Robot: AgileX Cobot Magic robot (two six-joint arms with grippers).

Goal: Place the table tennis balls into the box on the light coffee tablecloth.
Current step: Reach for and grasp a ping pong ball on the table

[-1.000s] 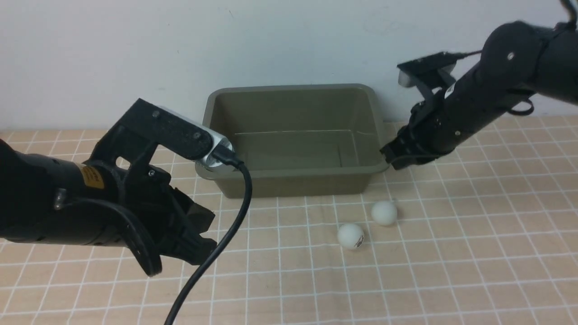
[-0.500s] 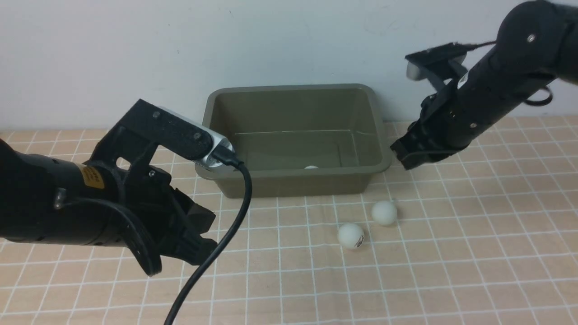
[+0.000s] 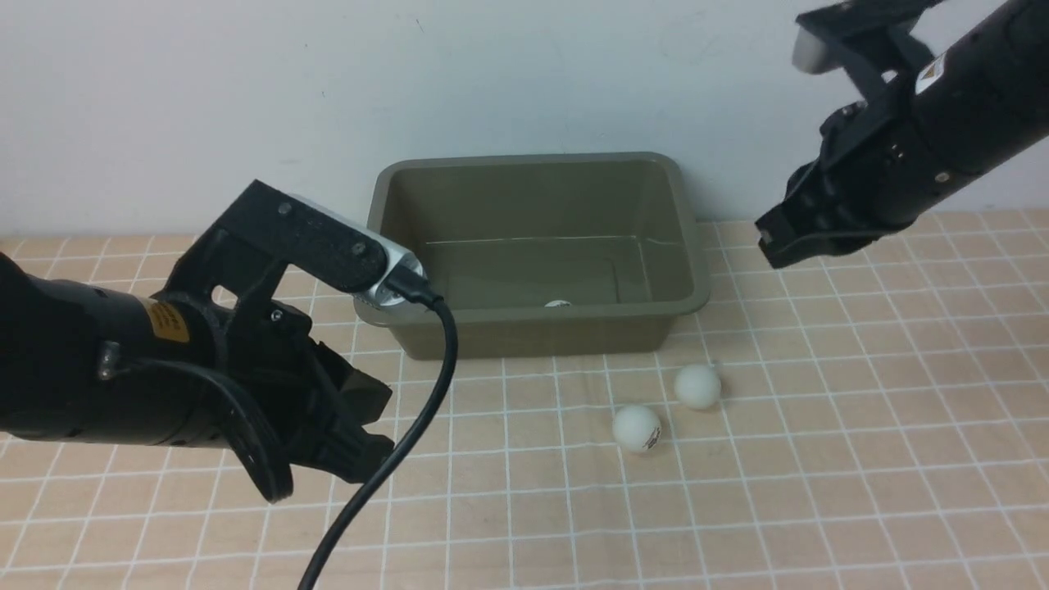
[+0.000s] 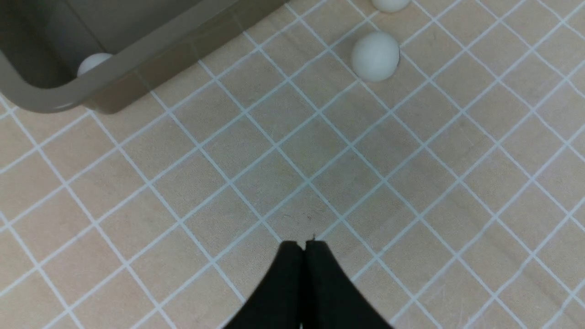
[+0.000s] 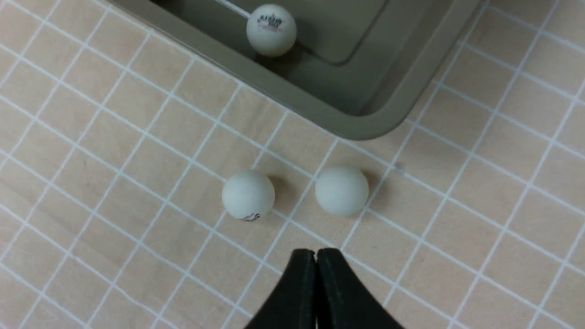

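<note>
Barely one ball (image 3: 558,304) shows over the box (image 3: 533,334) rim; left hand (image 4: 304,244) and right hand (image 5: 316,252) clenched empty

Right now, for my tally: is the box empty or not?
Not empty: at least one table tennis ball lies inside the box, by its near wall.

The olive-green box (image 3: 533,334) stood upright on the light coffee tablecloth (image 3: 819,459), one white ball (image 3: 558,304) inside by its near wall. A plain ball (image 3: 697,386) and a marked ball (image 3: 637,427) lay near each other, not touching, just before it.
</note>
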